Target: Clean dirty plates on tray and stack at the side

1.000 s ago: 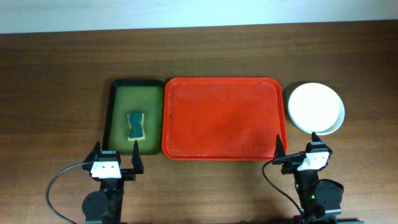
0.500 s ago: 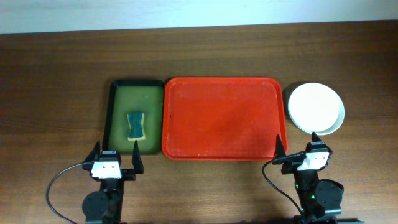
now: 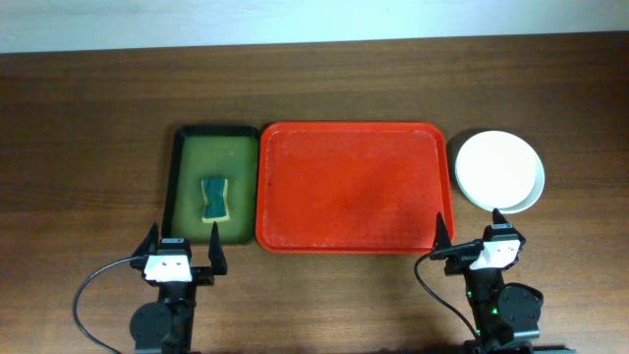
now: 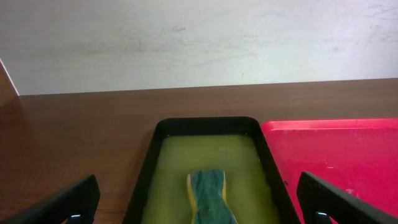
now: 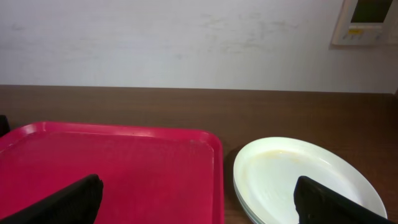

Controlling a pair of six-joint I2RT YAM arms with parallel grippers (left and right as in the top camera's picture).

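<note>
1. At the near edge of the bench, I had both arms parked low, the left in front of the dark green tray and the right in front of the near right corner of the red tray.
2. The left pincer stood wide, nothing between its fingers. Its own camera looked straight down the length of the green tray.
3. The right pincer was just as wide and held nothing. In its camera one black finger sat over the red tray and the other over the near rim of the plates.
4. The plates were stacked on the bench, off the red tray, just beside its right edge towards the far corner. A white one lay on top. From the right wrist I saw further rims layered under it, but I could not count them for certain.
5. The red tray lay flat in the middle of the bench, its long side running left to right, with its left rim touching or all but touching the green tray.
6. In the green tray a sponge, dark green on top with a yellow edge, lay in the near half on a yellowish floor.
7. Beyond the bench both wrist cameras showed a pale wall.
</note>
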